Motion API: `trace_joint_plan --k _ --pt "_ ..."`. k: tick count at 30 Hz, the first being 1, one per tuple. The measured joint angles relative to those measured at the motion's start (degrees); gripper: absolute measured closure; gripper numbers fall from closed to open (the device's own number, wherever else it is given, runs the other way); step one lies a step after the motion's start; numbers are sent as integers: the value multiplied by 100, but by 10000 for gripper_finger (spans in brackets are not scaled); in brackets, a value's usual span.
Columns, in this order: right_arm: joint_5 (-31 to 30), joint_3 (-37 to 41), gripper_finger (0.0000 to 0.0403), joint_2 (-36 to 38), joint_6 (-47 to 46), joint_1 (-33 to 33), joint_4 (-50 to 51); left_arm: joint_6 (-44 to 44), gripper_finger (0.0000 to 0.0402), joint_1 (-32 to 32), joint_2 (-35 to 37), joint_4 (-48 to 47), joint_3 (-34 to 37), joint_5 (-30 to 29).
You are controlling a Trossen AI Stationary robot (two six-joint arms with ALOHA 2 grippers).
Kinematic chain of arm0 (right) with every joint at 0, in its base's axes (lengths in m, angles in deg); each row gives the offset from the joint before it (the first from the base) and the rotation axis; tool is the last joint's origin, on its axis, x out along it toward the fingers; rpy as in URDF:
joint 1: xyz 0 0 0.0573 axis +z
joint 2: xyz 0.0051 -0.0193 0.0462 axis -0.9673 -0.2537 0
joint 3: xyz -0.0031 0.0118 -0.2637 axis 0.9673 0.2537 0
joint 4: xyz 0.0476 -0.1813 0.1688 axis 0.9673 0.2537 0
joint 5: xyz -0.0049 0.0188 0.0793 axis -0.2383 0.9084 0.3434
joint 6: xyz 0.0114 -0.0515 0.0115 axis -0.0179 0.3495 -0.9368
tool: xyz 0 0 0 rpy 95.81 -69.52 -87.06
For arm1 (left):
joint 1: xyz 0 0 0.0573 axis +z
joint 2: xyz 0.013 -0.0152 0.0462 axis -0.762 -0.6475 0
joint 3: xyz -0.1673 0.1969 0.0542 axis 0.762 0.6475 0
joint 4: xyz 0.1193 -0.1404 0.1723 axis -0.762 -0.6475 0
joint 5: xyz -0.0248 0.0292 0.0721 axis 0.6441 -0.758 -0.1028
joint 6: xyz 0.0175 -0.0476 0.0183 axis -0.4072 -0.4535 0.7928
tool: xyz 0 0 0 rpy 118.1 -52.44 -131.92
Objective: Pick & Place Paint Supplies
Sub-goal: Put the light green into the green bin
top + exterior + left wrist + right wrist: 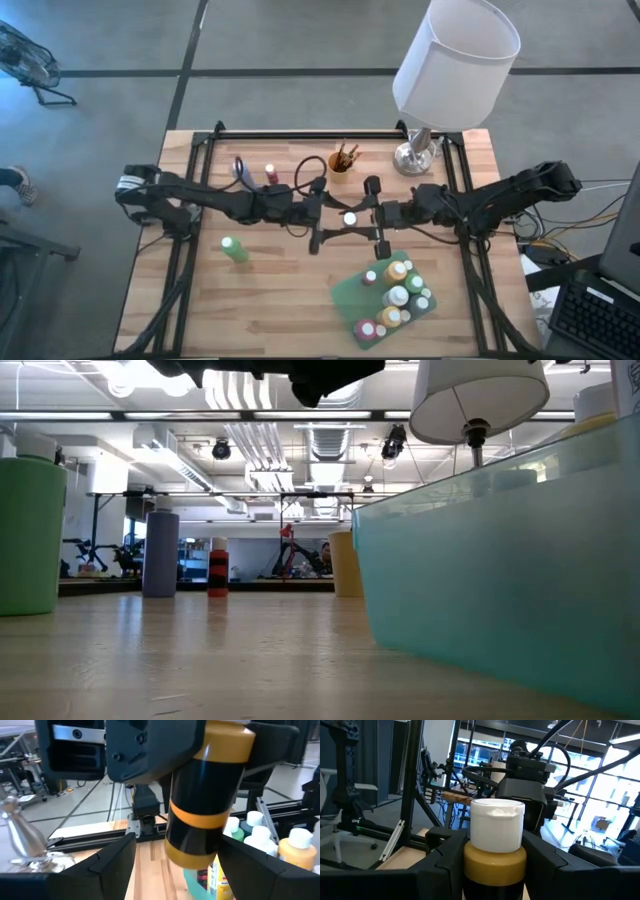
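A black paint bottle (349, 218) with yellow bands and a white cap hangs upright in the air over the table's middle, where both grippers meet. My right gripper (495, 845) comes from the right and is shut on it. My left gripper (177, 844) comes from the left and is open, its fingers standing on either side of the bottle's lower body (197, 815); whether either finger touches it, I cannot tell. A green tray (350, 293) on the near right holds several white-capped bottles. A green bottle (235, 249) stands alone on the near left. My right gripper pinches the black bottle at its yellow shoulder just under the white cap (495, 862), one finger (445, 857) on each side. The fingers come level from the table's right. The bottle stands upright in the hold, lifted clear of the table, its lower end above the tray's bottles.
A white-shaded lamp (455, 55) with a silver base (415, 155) stands at the far right. A yellow cup of brushes (342, 160), a red bottle (270, 173) and a purple bottle (243, 168) stand on the far side. Bare wood lies at the near left.
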Motion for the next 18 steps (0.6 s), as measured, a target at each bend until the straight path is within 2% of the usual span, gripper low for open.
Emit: trace_joint_plan --k 8,12,18 --pt "19 0 259 -2 27 2 4 0 124 4 -124 305 -107 265" --pt "21 0 259 -2 63 2 7 0 124 4 -125 552 -100 602" --pt "19 0 259 -2 110 2 -6 0 133 0 -132 556 -90 691"
